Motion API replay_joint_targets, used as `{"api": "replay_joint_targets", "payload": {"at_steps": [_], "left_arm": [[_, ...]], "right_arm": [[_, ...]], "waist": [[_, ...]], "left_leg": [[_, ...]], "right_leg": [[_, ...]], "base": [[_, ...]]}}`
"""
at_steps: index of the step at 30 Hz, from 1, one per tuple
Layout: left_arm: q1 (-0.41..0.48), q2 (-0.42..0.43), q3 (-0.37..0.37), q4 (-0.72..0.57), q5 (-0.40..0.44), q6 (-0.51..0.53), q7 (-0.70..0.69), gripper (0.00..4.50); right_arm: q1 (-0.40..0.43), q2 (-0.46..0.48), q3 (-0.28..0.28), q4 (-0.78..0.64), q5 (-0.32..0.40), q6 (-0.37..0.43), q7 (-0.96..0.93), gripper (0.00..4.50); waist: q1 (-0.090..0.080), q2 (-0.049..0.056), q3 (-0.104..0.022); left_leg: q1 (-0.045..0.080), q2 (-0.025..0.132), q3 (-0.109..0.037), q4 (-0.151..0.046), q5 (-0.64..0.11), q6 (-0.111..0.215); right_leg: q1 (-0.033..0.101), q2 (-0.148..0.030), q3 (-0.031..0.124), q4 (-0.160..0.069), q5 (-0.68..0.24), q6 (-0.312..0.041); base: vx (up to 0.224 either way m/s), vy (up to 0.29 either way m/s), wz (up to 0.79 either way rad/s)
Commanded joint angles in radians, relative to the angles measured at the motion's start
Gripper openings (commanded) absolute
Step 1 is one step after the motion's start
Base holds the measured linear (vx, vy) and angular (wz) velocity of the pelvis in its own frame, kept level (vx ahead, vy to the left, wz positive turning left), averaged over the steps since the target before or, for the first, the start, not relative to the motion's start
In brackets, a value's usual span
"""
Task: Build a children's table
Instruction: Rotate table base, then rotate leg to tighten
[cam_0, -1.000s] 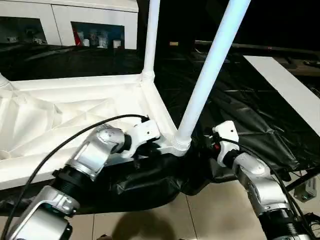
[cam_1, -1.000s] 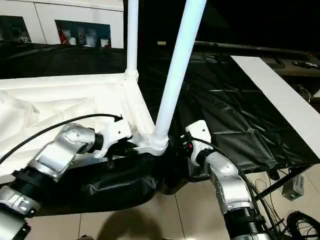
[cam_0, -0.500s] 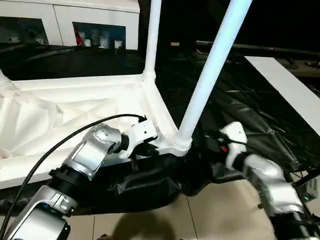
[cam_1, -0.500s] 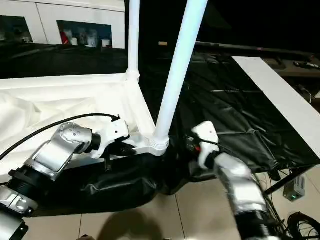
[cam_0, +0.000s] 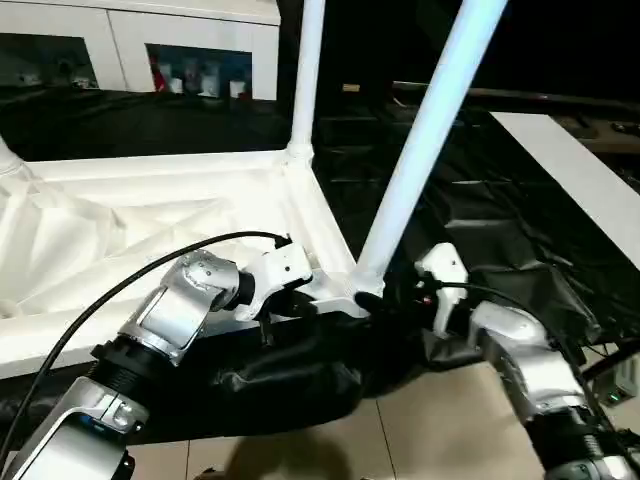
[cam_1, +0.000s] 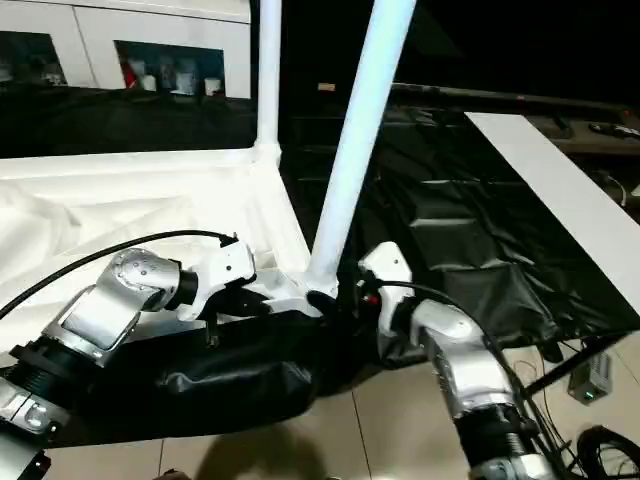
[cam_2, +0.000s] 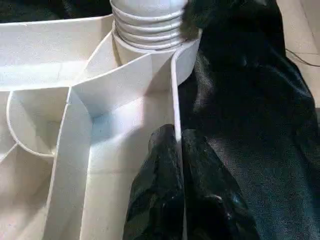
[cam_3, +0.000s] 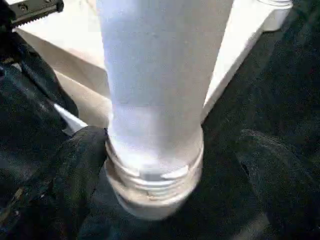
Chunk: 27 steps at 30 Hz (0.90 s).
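Observation:
The children's table lies upside down on the black sheet, its ribbed underside facing up. Two pale tube legs stand in its right-hand corner sockets, the near leg and the far leg. My left gripper is shut on the thin front rim of the top, one finger on each side, just beside the near corner socket. My right gripper is open and straddles the threaded base of the near leg. One finger touches the collar; the other finger stands apart.
The black-sheeted work table carries everything, and its sheet hangs over the front edge above the tiled floor. A white glass-door cabinet stands at the back left. A white strip runs along the right. Cables lie at the lower right.
My right gripper drew back to the right half a second ago and has now come in again around the near leg's base. The left gripper stays on the rim.

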Motion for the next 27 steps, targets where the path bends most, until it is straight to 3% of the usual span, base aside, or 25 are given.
{"api": "replay_joint_targets", "payload": {"at_steps": [1,3,21,27], "left_arm": [[0.015,-0.016,-0.010,-0.016,-0.036,-0.026,-0.024,0.00],[0.012,-0.015,-0.011,-0.010,-0.033,-0.031,-0.024,0.00],[0.006,-0.017,-0.011,0.005,-0.024,-0.041,-0.023,0.00],[0.015,-0.033,-0.006,0.015,-0.024,-0.032,0.000,0.00]], "right_arm": [[-0.020,-0.007,-0.004,0.021,-0.008,-0.002,0.005,4.45],[-0.034,-0.001,-0.004,0.041,-0.001,-0.010,0.012,4.45],[-0.072,0.018,-0.015,0.124,0.012,-0.070,0.048,2.79],[-0.058,0.034,-0.015,0.145,0.003,-0.078,0.024,2.69]], "waist": [[0.005,0.005,-0.062],[0.005,0.004,-0.063],[0.011,0.002,-0.064],[0.010,0.003,-0.065]], "left_leg": [[0.009,0.010,0.003,-0.064,-0.239,0.004],[0.008,0.009,0.004,-0.064,-0.230,0.007],[0.010,0.010,0.005,-0.063,-0.231,0.005],[0.009,0.009,0.005,-0.063,-0.228,0.004]], "right_leg": [[0.042,-0.069,0.043,-0.079,-0.292,-0.158],[0.043,-0.069,0.042,-0.077,-0.277,-0.164],[0.043,-0.071,0.043,-0.079,-0.307,-0.154],[0.043,-0.071,0.043,-0.078,-0.297,-0.157]], "base": [[0.000,0.000,0.00],[0.000,0.000,0.00],[0.000,0.000,0.00],[0.000,0.000,0.00]]}}
